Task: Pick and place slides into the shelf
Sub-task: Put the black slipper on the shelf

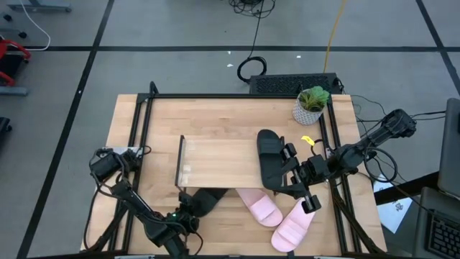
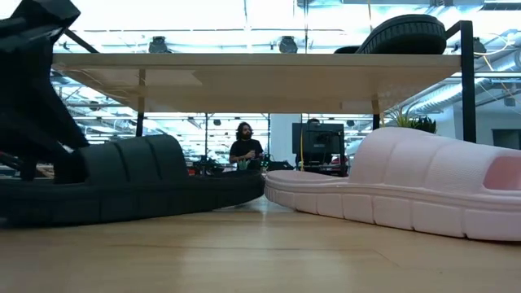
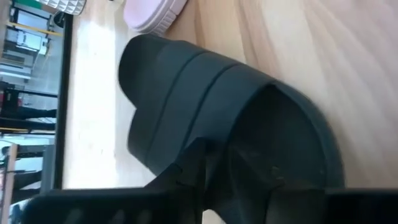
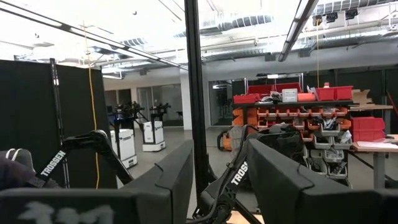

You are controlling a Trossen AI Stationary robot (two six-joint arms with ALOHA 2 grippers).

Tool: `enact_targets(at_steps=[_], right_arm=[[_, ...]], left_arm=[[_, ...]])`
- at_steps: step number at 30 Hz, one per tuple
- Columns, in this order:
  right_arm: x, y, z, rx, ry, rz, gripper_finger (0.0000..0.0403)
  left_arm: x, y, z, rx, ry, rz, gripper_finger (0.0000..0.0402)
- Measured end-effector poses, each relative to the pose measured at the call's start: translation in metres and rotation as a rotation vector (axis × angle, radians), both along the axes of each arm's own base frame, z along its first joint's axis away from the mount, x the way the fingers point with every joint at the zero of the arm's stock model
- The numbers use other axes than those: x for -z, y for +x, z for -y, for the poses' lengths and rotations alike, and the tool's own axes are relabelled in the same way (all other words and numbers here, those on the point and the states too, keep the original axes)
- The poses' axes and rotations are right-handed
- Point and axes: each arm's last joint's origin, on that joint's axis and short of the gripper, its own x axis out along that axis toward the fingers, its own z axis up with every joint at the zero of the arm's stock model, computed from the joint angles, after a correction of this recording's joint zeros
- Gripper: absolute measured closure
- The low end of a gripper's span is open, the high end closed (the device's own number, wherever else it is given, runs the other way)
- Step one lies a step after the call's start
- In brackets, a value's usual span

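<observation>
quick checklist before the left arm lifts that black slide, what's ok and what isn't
1. Left tool closed on the black slide on the table: ok; the left wrist view shows its fingers at the strap.
2. Free spot on the shelf: ok, the board to the left of the other black slide is bare.
3. Pink slides clear of the lift: cannot tell; one lies right next to the gripped slide.
4. Right tool out of the way: not ok, it hovers at the shelf's right end, fingers apart, holding nothing.
5. Potted plant clear: ok, far corner.
</observation>
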Motion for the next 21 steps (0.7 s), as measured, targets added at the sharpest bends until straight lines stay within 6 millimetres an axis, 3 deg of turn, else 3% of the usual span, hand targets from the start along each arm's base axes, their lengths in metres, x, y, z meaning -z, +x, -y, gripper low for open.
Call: enact_targets(at_steps=[4, 11, 21], right_arm=[[0.000, 0.000, 0.000, 0.000, 0.000, 0.000, 0.0264], [0.000, 0.000, 0.000, 0.016, -0.003, 0.000, 0.0264], [-0.003, 0.000, 0.003, 0.055, 0.022, 0.017, 0.0264]], left_arm=[[0.001, -0.001, 0.000, -0.002, -0.030, -0.026, 0.0393], [0.001, -0.002, 0.004, -0.006, -0.086, -0.074, 0.0401], [-0.017, -0.004, 0.016, 0.003, -0.083, -0.080, 0.0401]])
